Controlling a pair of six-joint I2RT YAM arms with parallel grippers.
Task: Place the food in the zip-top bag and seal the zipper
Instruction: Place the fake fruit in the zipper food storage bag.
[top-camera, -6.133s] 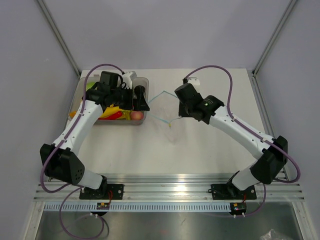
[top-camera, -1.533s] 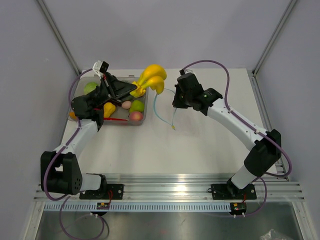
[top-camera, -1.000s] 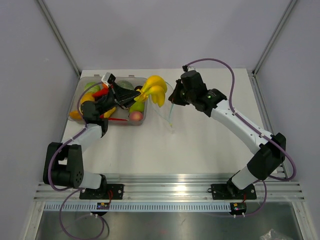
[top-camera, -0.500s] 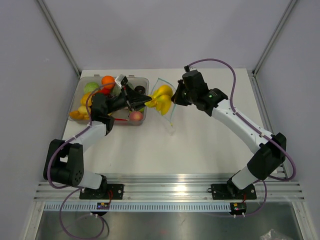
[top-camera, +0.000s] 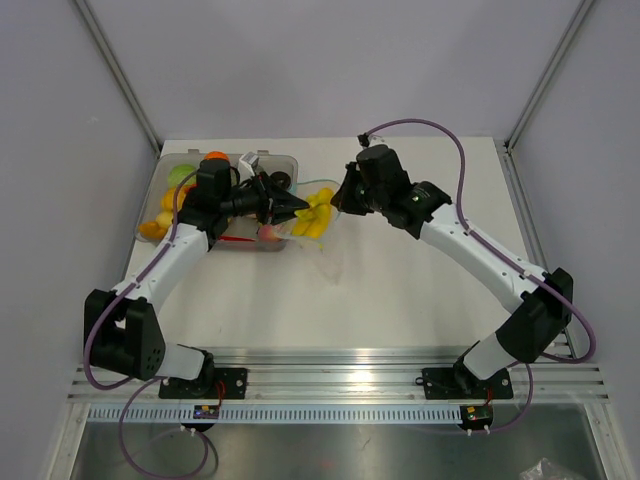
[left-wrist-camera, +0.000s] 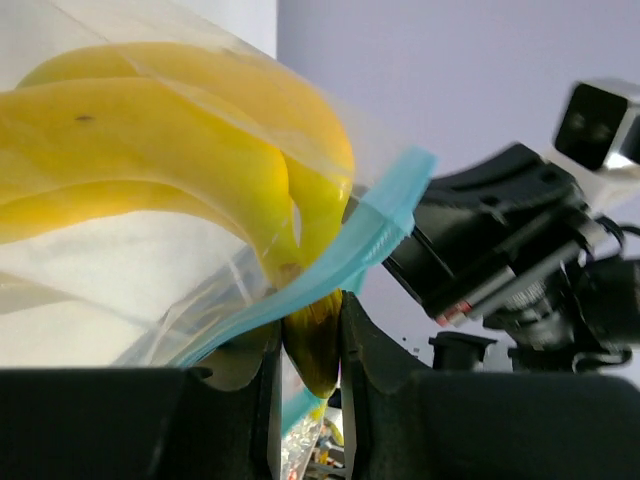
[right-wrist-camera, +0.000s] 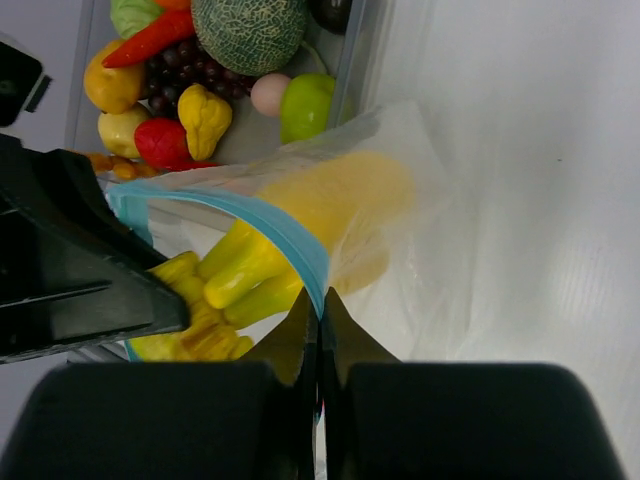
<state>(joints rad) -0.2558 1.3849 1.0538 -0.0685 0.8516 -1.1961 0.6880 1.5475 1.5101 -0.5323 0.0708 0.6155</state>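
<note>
My left gripper is shut on the brown stem of the yellow banana bunch. The bananas reach through the mouth of the clear zip-top bag, most of them behind its film. My right gripper is shut on the blue-teal zipper and holds the bag's mouth up off the table. More food lies in the tray: a pink peach, a light green fruit and a red piece.
The rigid clear tray stands at the back left, just left of the bag, with a melon, a yellow pear and a red chili in it. Both arms meet over the table's middle back. Grey walls close in the sides.
The left arm has swung the banana bunch from above the tray rightwards and down into the bag's mouth. The right gripper has kept its hold on the zipper edge and shifted slightly left.
</note>
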